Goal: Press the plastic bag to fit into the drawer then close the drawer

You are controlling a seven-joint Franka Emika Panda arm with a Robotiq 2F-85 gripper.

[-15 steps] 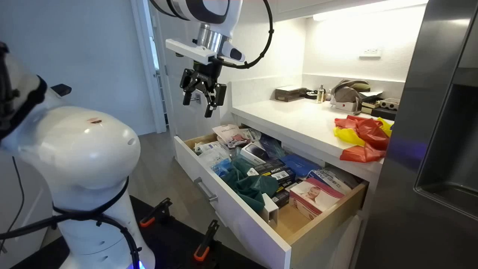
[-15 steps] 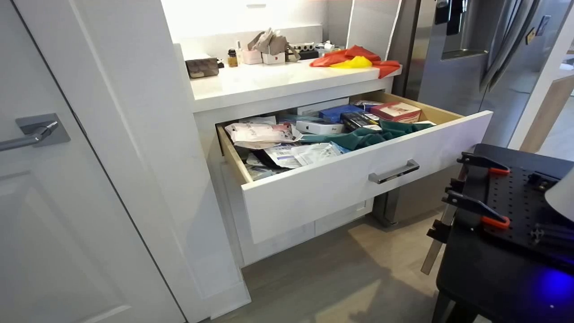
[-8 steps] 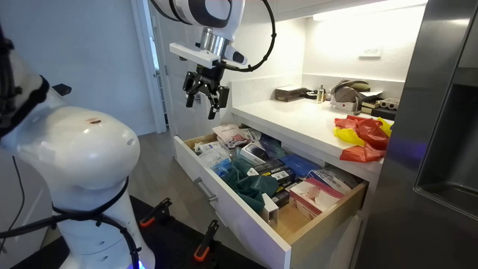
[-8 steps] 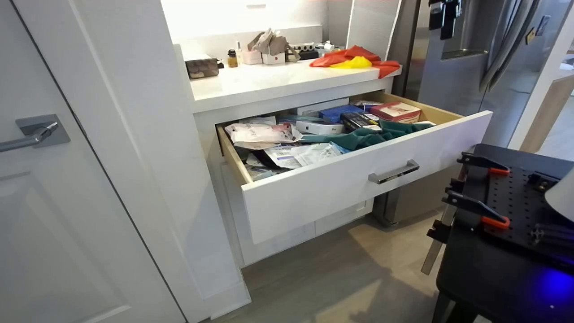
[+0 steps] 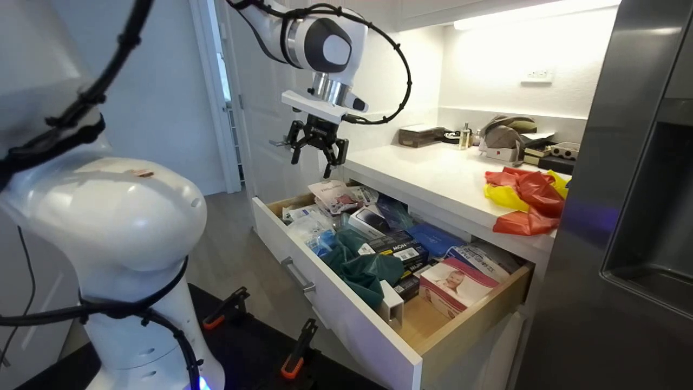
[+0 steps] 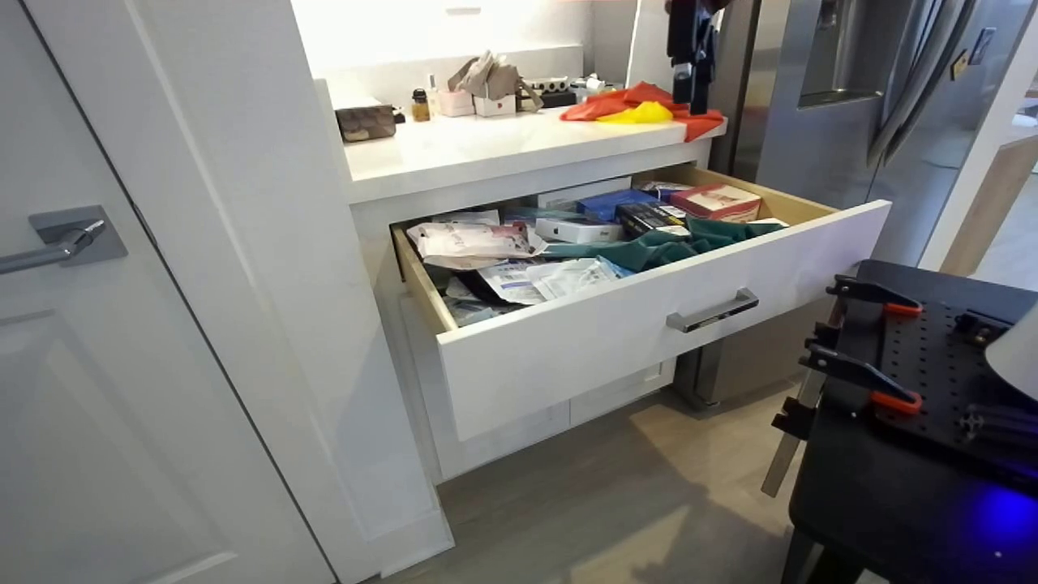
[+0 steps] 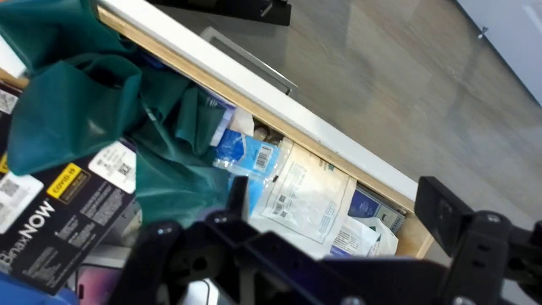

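The drawer (image 5: 373,336) is pulled open and full, in both exterior views (image 6: 551,365). A pink-and-white plastic bag (image 5: 333,194) lies on top at one end and sticks up; it also shows in an exterior view (image 6: 470,241). Beside it lies a whitish plastic pouch (image 7: 313,182). A crumpled dark green sheet (image 5: 373,268) lies along the front panel. I cannot tell which one the task means. My gripper (image 5: 313,162) is open and empty, fingers down, above the drawer's far end and touching nothing. In the wrist view its fingers (image 7: 337,199) are spread wide.
Red and yellow plastic (image 5: 530,200) lies on the counter (image 5: 411,168). A red-and-white box (image 5: 457,284) and black boxes (image 5: 403,246) fill the drawer's nearer part. The handle (image 6: 714,311) is on the drawer front. The fridge (image 5: 606,216) stands beside the counter.
My gripper has moved right and slightly down in one exterior view, and left and down in another, farther over the drawer. It stays open. The drawer and its contents have not moved.
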